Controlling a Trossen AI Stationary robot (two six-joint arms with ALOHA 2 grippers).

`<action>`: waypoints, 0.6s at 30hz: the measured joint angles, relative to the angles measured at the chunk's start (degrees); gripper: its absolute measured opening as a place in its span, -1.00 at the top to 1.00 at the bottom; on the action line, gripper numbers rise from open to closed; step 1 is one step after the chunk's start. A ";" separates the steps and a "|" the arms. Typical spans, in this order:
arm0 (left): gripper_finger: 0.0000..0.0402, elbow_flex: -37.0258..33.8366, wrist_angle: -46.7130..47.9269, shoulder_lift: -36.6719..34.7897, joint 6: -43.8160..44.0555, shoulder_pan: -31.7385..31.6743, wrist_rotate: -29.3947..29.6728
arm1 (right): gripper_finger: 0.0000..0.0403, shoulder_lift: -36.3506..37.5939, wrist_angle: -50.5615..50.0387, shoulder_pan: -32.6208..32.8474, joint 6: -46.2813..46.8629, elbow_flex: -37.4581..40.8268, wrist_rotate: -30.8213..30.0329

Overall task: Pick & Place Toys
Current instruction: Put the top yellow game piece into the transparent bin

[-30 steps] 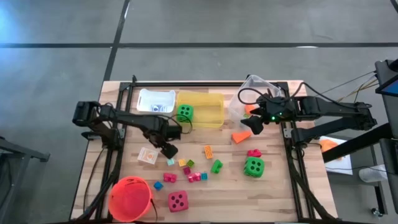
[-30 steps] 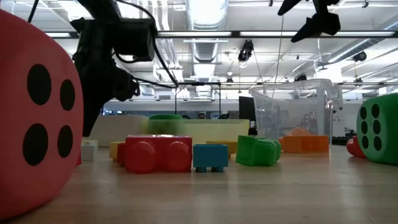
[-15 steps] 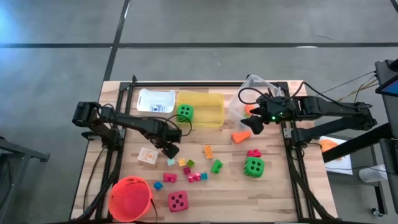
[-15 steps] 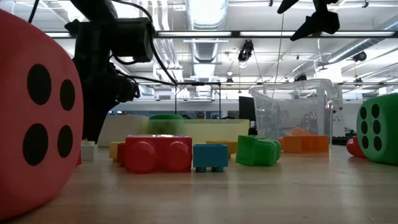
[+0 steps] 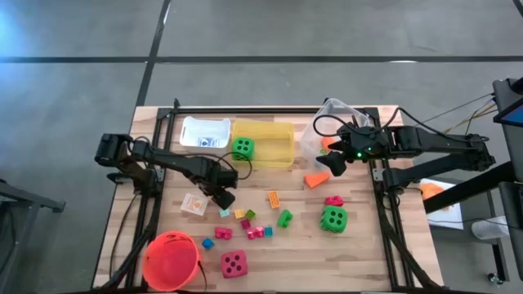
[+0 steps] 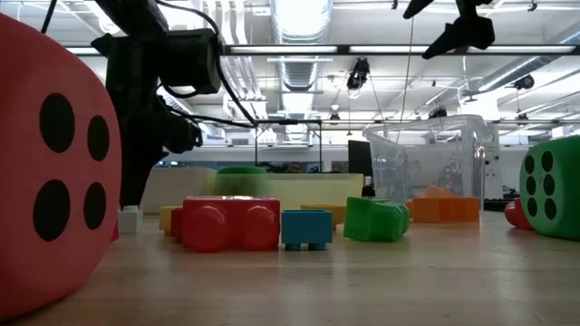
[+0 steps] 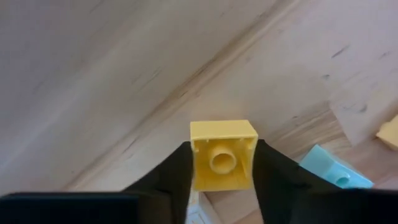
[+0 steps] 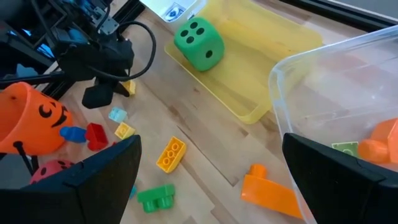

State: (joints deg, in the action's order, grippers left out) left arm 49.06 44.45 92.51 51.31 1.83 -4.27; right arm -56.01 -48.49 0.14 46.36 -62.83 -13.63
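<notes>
While I watch from far away, my left tool (image 7: 222,163) is low over the wooden tabletop (image 5: 368,245), and its two dark fingers (image 7: 169,180) squeeze a small yellow block (image 7: 222,154). That block is square, smooth plastic, with a round hole in its middle. A pale blue block (image 7: 333,169) lies on the wood just beside it.

From above, I see the left tool (image 5: 222,196) near a small white picture card (image 5: 194,204). More little bright blocks lie close by: an orange brick (image 5: 274,198) with bumps, a green chunky block (image 5: 284,218) and some red ones (image 5: 256,233).

A green dice (image 5: 242,148) with black dots sits in the see-through yellow bin (image 5: 278,131). Another green dice (image 5: 333,218) rests on the tabletop, and a pink-red dice (image 5: 234,263) sits beside the round orange-red bucket (image 5: 172,260). A white bin (image 5: 204,131) is next to the yellow one.

My right tool (image 5: 334,166) hangs up high with its fingers spread wide and nothing in them. It is next to the clear bin (image 5: 315,140) and over an orange wedge (image 5: 316,179) with a sloped side.
</notes>
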 joint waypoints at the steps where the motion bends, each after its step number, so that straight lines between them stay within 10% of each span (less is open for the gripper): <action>1: 0.47 0.02 -0.11 0.00 -0.51 0.00 0.00 | -0.92 0.00 0.10 0.00 0.05 0.00 0.01; 18: 0.52 6.26 -8.71 -7.04 -1.43 -0.21 -6.71 | -0.92 -0.09 15.79 4.33 -16.94 0.07 3.60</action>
State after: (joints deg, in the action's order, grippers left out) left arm 55.32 35.75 85.47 49.89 1.62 -10.98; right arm -56.10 -32.70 4.48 29.42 -62.76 -10.03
